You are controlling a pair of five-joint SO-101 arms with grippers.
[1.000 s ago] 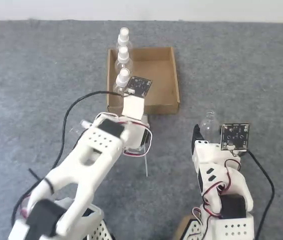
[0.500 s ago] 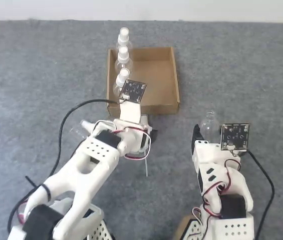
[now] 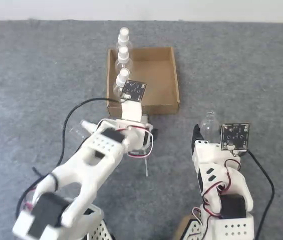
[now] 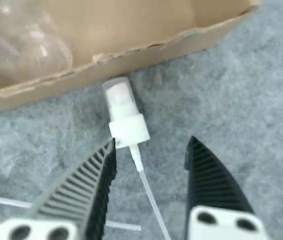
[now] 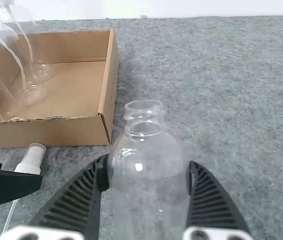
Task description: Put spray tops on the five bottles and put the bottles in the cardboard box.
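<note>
Spray top: a loose spray top [image 4: 126, 122] lies flat on the grey tabletop [image 3: 241, 65]. Its nozzle end is just beside the near wall of the cardboard box [image 4: 146, 45], and its thin dip tube trails away from the box.
Left tool: the left tool [image 4: 151, 146] hangs over that dip tube with its jaws spread, 1 on each side. 1 fingertip sits at the collar, touching or nearly so; I cannot tell which.
Open bottle: the open bottle [image 5: 144, 150] stands upright with a bare neck, off the box's near right corner.
Right tool: the right tool [image 5: 147, 166] pinches the open bottle around its body.
Box contents: 3 capped bottles [image 3: 123, 55] stand in a row along 1 side wall of the box.
Just changed: over the past second the left arm's wrist shifted and sank slightly, staying over the spray top. The right arm, the open bottle and the 3 capped bottles kept their places.
Meaning: the left arm looks done with the 3rd bottle and lined up to take the next spray top. 3 of 5 appear finished, and the held bottle is likely the 4th, waiting for this top.
Next need: closing on the collar rather than the slim tube would likely give a firmer hold. The box wall close to the nozzle leaves little room.
</note>
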